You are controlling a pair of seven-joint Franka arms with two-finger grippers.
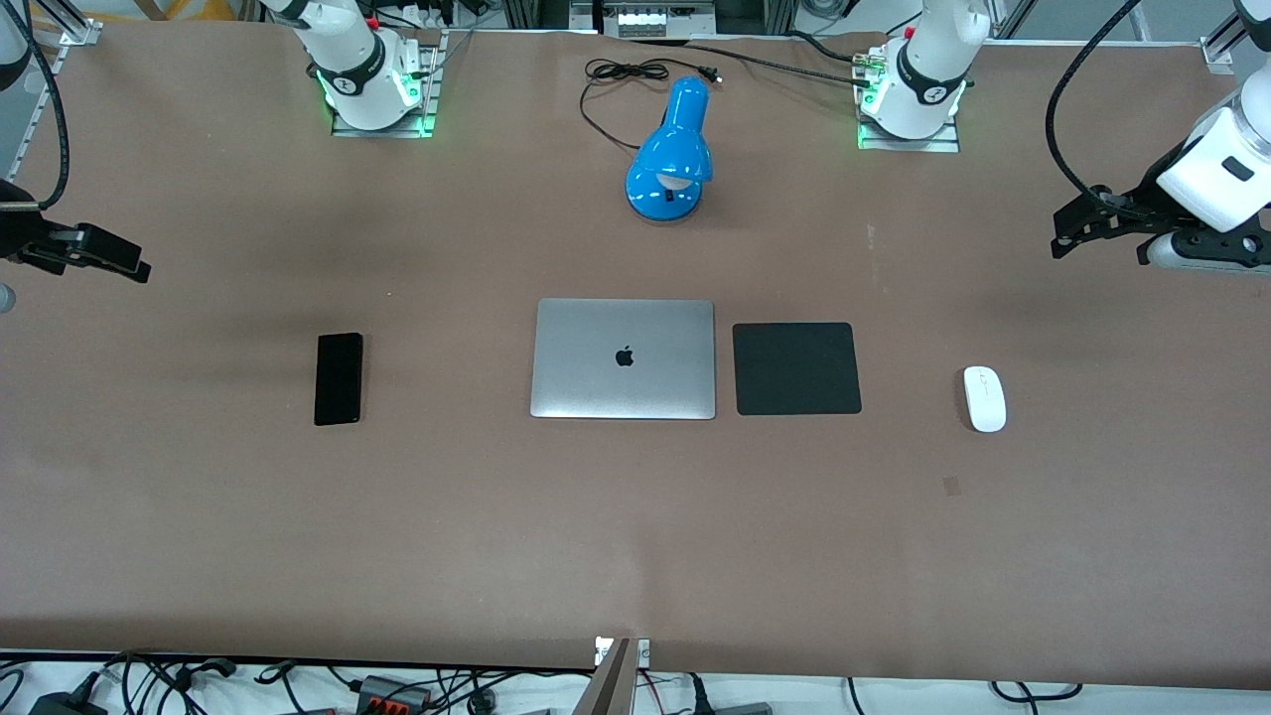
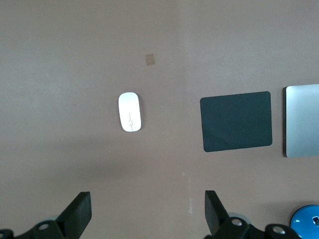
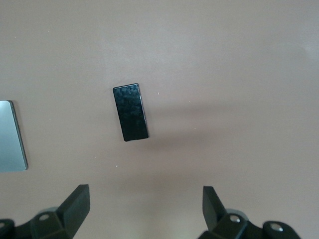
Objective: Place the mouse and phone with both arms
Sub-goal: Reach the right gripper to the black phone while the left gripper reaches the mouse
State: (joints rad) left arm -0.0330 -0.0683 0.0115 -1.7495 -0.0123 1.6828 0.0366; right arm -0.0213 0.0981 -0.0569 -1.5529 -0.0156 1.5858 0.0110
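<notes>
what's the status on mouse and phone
Left gripper open, up over mouse. Right gripper open, over phone. Both untouched on table; nothing in the way.

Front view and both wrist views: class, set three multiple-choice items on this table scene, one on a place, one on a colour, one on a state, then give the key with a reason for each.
1. Where does the black pad lie?
A. on the laptop
B. between the laptop and the mouse
C. under the lamp

2. What colour is the lamp?
A. blue
B. red
C. green

3. How is the left gripper?
A. shut on the mouse
B. shut on the phone
C. open, holding nothing

Key: B, the pad sits beside the laptop toward the mouse. A, its shade and base are blue. C, its fingers stand apart in the air; the right gripper is likewise open over the phone.
</notes>
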